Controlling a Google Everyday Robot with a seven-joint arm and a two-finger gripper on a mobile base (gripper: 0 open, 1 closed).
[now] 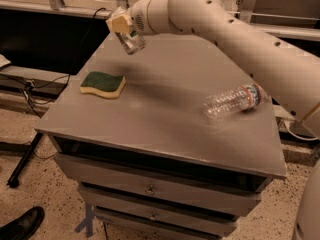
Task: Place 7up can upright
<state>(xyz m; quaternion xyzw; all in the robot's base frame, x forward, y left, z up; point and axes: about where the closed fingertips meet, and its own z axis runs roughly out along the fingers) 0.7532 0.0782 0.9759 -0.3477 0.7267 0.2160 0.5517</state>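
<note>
Right now we have the 7up can [133, 40] in hand, so the pickup part of the job looks done. The gripper [124, 26] is clamped on the can's upper end and holds it near the far left corner of the surface [165, 109]. The can hangs clear of the top as far as we can judge, with a soft shadow below it. It is tilted, its lower end leaning toward the middle of the surface, so it is neither upright nor set down yet.

What we have left, by our reading, is to bring the can's axis vertical, lower it until its base meets the grey top, and only then let go. There is bare space beneath and just right of the can for that. The green sponge [103, 84] lies nearer the front on the left, well apart from the can. The clear plastic bottle [233, 102] lies on its side far over on the right, under the white arm [225, 29].
</note>
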